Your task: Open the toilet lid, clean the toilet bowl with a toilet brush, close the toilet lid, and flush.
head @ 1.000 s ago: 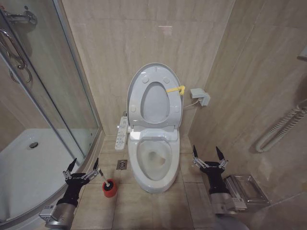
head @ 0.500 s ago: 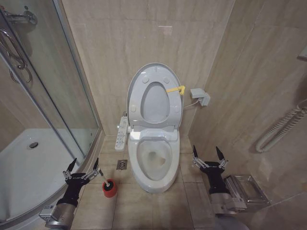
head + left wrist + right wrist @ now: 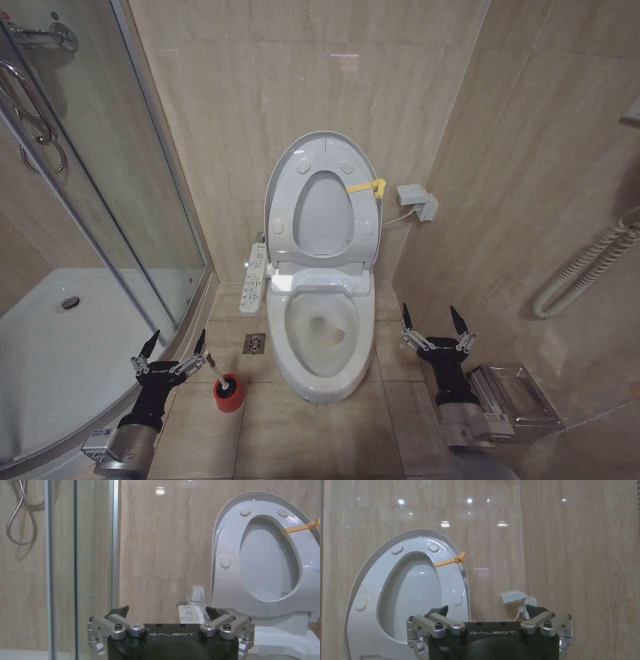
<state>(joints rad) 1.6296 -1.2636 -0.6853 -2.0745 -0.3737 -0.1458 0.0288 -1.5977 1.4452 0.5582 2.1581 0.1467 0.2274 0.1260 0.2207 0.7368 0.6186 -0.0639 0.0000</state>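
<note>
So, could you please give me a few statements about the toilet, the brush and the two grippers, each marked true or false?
1. The toilet lid stands raised against the wall. True.
2. The toilet brush sits in its red holder on the floor. True.
3. The left gripper is shut on the brush handle. False: its jaws are open, holding nothing.
4. The right gripper is inside the toilet bowl. False: it hovers beside it, open.

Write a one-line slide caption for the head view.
Toilet lid raised, left gripper open beside the toilet brush, right gripper open.
</note>
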